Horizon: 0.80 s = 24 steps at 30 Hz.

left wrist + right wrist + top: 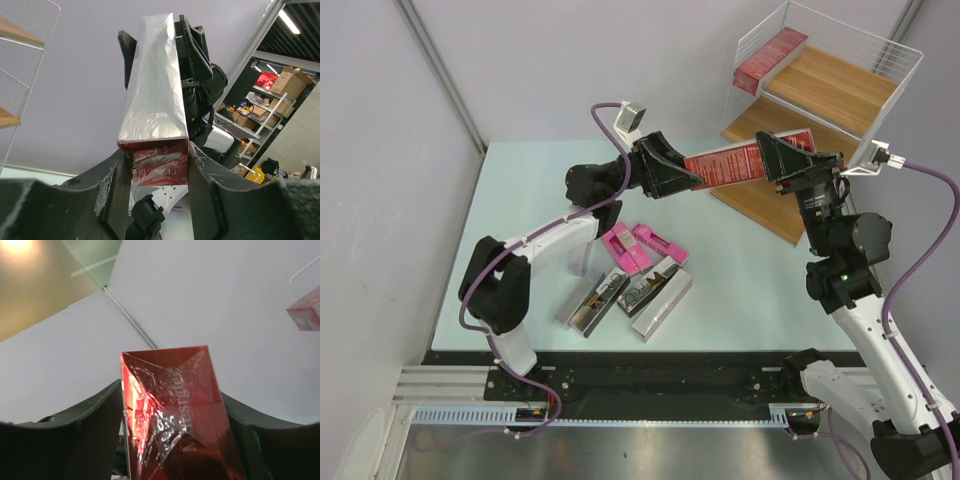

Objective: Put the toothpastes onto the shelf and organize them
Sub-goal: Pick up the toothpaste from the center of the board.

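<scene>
The dark red carton (pixel 732 165) spans both pincers above the worktop (pixel 520 200): left pincer (pixel 694 179) clamps one end (fingers (pixel 202 190) against both sides); whether the right pincer (pixel 771 160) grips cannot be told

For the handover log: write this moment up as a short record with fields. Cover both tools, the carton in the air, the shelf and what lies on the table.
in the air: held red carton, spanning from one tool to the other
left tool: fingers closed on one end of that carton
right tool: fingers flank the other end; grip unclear
shelf: shelved red carton on the top board
table: two pink cartons and silver-grey cartons, lying flat
</scene>
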Each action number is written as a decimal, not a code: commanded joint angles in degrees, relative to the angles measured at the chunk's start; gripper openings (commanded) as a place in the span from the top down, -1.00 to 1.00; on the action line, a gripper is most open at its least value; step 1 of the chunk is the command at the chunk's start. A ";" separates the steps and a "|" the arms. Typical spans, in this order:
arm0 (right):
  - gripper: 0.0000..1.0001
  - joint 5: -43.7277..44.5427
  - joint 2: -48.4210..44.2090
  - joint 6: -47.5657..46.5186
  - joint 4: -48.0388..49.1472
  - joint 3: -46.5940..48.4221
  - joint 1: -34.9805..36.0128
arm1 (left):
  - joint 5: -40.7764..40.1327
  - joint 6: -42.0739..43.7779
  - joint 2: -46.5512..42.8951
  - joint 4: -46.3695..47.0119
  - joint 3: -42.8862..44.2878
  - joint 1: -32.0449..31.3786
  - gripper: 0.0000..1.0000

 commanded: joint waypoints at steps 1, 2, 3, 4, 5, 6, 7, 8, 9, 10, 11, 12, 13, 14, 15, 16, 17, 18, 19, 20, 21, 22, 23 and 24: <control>-0.45 4.65 -2.03 -4.89 -6.64 1.65 -0.23 | -2.50 2.76 -4.30 2.44 0.01 1.01 0.56; -0.51 5.88 -2.30 -5.77 -8.15 1.74 -0.15 | -3.03 3.81 -4.92 1.21 -1.22 1.19 0.64; -0.57 6.58 -2.56 -7.43 -9.64 1.65 -0.23 | -3.65 6.26 -5.80 -0.37 -1.84 1.45 0.67; -0.66 7.11 -2.65 -8.32 -12.53 1.65 -0.23 | -5.13 7.94 -7.63 -4.48 -2.37 1.54 0.73; -0.71 8.25 -2.82 -9.11 -14.13 1.65 -0.15 | -5.93 9.61 -8.43 -7.04 -3.33 1.54 0.82; -0.77 8.96 -3.17 -9.82 -15.71 1.65 -0.23 | -6.90 13.45 -9.49 -10.11 -3.69 1.54 0.88; -0.88 9.49 -3.35 -11.13 -18.60 1.65 -0.23 | -9.95 15.41 -10.45 -17.36 -3.95 1.54 1.00; -0.94 10.10 -3.70 -11.58 -20.02 1.65 -0.23 | -11.63 17.17 -12.29 -21.27 -4.22 1.54 0.99; -0.98 10.63 -4.05 -12.28 -21.42 1.65 -0.23 | -13.48 20.23 -13.01 -24.70 -4.31 1.45 1.00; -0.99 10.90 -4.84 -13.50 -23.87 1.65 -0.23 | -16.19 21.39 -13.62 -30.04 -4.48 1.54 0.99; -0.99 11.59 -5.37 -14.12 -25.12 1.65 -0.23 | -17.61 22.36 -14.50 -32.09 -4.31 1.54 1.00; -0.99 11.86 -5.90 -14.65 -26.35 1.65 -0.23 | -18.85 23.41 -14.77 -34.03 -4.31 1.54 1.00; -0.99 12.04 -7.38 -15.79 -28.36 1.65 -0.23 | -19.64 23.95 -14.95 -37.44 -4.05 1.54 1.00; -0.99 12.39 -8.09 -16.23 -30.29 1.65 -0.23 | -21.39 24.39 -15.12 -39.04 -3.52 1.54 0.99; -0.99 12.91 -8.97 -16.59 -32.66 1.56 -0.23 | -22.10 24.74 -15.04 -40.36 -3.34 1.45 1.00; -0.99 13.44 -9.59 -17.02 -33.90 1.56 -0.23 | -22.72 24.83 -14.95 -41.94 -3.17 1.54 0.99; -1.00 14.49 -11.25 -17.99 -35.31 1.47 -0.23 | -23.86 24.83 -14.95 -42.48 -2.99 1.54 1.00; -0.99 14.85 -12.05 -18.52 -37.85 1.30 -0.23 | -24.22 24.66 -14.69 -42.92 -2.90 1.54 1.00; -0.99 15.20 -12.92 -18.87 -39.09 0.95 -0.32 | -24.39 24.48 -14.60 -43.10 -2.81 1.54 1.00; -0.99 15.90 -14.41 -19.57 -40.15 -0.01 -0.23 | -24.48 24.31 -14.25 -43.01 -2.73 1.54 1.00; -0.99 16.43 -15.21 -19.93 -42.07 -0.54 -0.15 | -24.74 23.96 -13.81 -42.93 -2.64 1.54 1.00; -0.99 17.30 -15.91 -19.93 -43.14 -0.72 -0.23 | -24.92 23.78 -13.54 -43.01 -2.55 1.54 1.00; -0.99 17.57 -16.97 -20.10 -44.19 -0.90 -0.23 | -25.18 23.60 -13.37 -43.27 -2.38 1.54 0.99; -0.99 17.66 -17.67 -20.37 -45.94 -1.25 -0.23 | -25.62 22.90 -13.10 -43.28 -2.29 1.54 1.00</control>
